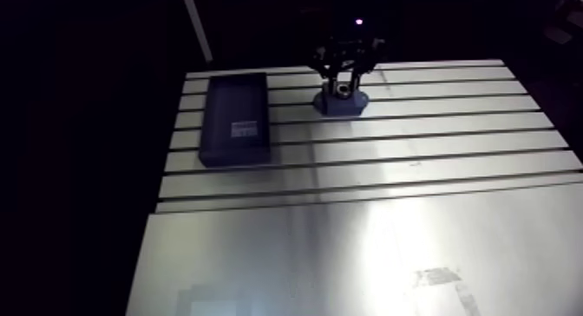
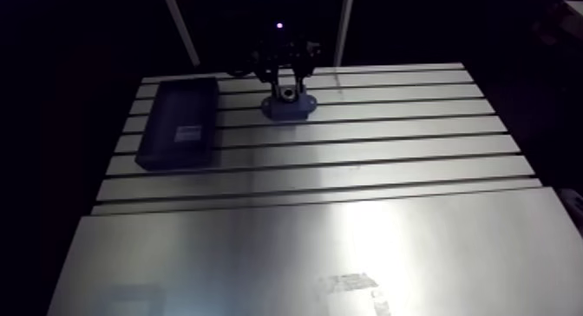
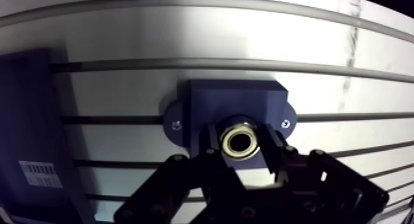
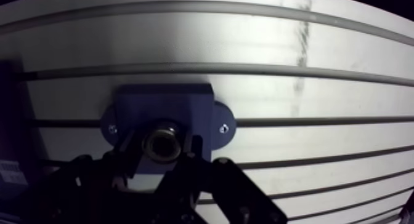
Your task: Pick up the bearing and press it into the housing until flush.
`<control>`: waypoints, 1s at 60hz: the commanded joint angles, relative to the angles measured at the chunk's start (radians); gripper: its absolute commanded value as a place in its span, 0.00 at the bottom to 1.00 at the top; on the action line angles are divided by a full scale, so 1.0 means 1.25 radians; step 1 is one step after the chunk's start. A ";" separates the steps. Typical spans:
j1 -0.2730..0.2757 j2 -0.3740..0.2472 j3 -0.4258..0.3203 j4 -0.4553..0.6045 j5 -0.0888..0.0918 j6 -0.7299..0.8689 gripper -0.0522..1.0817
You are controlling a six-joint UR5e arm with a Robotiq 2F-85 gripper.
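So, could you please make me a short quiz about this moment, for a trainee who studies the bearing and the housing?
1. True or false: the gripper is open and holds nothing.
2. Where is the bearing now?
A. Lying on the floor.
B. Held in the gripper, right at the housing.
C. In a person's hand.
3. How many screws show on the base of the housing in the wrist view?

Key: 1 false, it is shut on the bearing; 2 B; 3 two, one at each end.
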 commanded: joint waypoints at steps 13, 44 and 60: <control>-0.002 0.000 0.006 -0.001 0.000 0.001 0.66; -0.004 0.000 0.005 -0.001 -0.001 0.001 0.66; -0.002 0.000 0.006 -0.002 -0.001 0.002 0.66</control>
